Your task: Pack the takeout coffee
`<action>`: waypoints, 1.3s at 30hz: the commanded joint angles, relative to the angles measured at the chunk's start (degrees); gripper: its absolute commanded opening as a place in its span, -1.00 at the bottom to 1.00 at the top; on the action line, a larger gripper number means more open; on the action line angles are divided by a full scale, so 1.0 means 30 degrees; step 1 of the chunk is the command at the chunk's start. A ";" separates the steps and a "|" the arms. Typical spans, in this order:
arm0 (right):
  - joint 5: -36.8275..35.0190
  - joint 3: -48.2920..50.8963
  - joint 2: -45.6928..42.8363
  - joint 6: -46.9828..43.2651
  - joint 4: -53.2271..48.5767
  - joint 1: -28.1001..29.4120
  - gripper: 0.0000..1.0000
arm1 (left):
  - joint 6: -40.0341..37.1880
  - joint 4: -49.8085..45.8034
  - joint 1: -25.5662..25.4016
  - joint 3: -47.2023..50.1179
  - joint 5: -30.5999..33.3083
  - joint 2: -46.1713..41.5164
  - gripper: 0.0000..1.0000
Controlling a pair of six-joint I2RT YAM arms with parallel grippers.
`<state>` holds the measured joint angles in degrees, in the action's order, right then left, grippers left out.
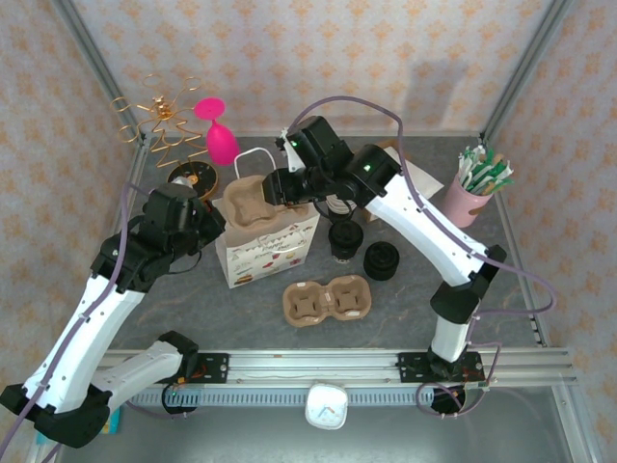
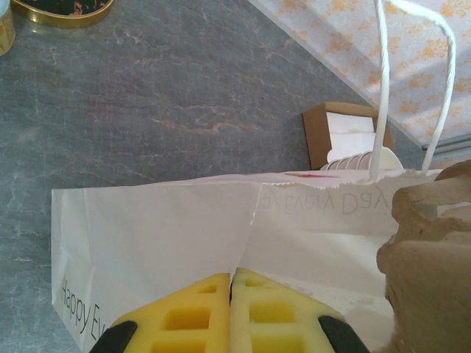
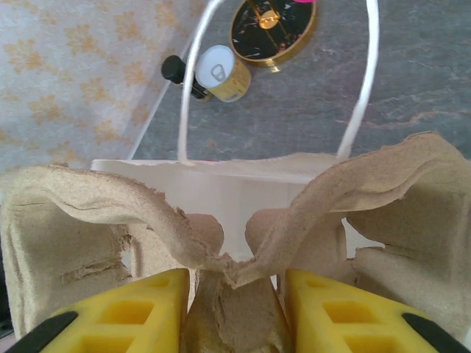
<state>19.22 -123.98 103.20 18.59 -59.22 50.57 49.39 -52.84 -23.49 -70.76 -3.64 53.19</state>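
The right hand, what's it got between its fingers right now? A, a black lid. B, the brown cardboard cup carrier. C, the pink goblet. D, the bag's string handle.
B: the right hand has its yellow fingers part open around the middle ridge of the cup carrier, which is at the mouth of the white paper bag.

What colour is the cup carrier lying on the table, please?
The cup carrier is light brown, clearest in the top view.
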 commanded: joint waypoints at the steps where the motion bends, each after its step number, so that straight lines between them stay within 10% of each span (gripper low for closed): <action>1: -0.1288 -0.0814 0.0461 -0.0172 -0.1251 -0.0128 -0.28 | -0.0400 0.0451 0.0182 -0.0168 -0.0108 -0.0244 -1.00; 39: -0.2831 -0.1140 0.1012 -0.0726 -0.3077 0.0401 -0.36 | -0.0902 0.0735 0.0182 0.0320 0.1246 0.0054 -1.00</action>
<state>13.02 -128.40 110.15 17.32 -65.80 51.46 48.29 -51.33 -23.49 -70.37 -2.72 53.39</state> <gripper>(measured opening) 0.325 0.053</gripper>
